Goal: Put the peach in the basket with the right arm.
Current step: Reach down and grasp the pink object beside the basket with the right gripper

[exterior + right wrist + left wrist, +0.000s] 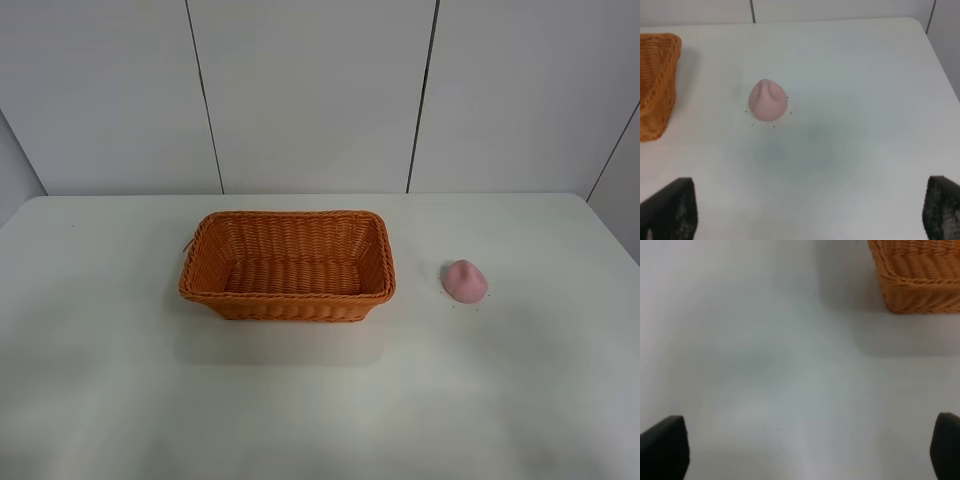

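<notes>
The pink peach lies on the white table to the right of the orange-brown wicker basket, a short gap between them. Nothing lies inside the basket. No arm shows in the exterior high view. In the right wrist view the peach sits ahead of my right gripper, whose dark fingertips stand wide apart with nothing between them; a corner of the basket shows beside it. My left gripper is open too, over bare table, with a basket corner ahead.
The white table runs back to a wall of pale panels. Its right edge shows in the right wrist view beyond the peach.
</notes>
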Controlling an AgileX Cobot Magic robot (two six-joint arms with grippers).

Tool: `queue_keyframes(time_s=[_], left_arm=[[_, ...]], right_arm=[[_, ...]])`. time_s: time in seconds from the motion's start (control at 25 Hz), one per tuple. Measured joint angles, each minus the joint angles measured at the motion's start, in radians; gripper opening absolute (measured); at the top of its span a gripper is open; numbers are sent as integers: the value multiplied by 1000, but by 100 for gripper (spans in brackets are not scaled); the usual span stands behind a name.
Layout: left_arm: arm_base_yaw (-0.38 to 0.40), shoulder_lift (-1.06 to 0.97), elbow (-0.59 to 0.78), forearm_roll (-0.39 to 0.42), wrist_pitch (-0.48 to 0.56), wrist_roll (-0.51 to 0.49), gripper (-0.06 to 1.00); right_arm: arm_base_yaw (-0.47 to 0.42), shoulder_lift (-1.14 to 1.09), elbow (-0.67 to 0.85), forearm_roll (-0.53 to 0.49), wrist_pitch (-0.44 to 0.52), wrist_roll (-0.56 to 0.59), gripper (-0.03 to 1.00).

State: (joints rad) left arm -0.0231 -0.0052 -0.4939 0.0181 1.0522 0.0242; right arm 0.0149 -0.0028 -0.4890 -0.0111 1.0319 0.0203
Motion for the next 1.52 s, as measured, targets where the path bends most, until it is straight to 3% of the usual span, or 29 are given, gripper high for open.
queue_keyframes(time_s=[0.4, 0.52, 0.88, 1.2, 1.52], left_arm=[[0, 0, 0, 0, 0, 0, 99], [0, 0, 0, 0, 0, 0, 99], [0, 0, 0, 0, 0, 0, 99], [0, 0, 0, 0, 0, 0, 99], [0, 0, 0, 0, 0, 0, 99]], right_arm=[[0, 6, -12, -1, -1, 0, 70], [0, 111, -63, -1, -1, 0, 70], [0, 846, -350, -2, -34, -1, 70], [0, 1512, -720, 4, -51, -3, 70], [9, 1959, -1086, 19, 55, -3, 70]])
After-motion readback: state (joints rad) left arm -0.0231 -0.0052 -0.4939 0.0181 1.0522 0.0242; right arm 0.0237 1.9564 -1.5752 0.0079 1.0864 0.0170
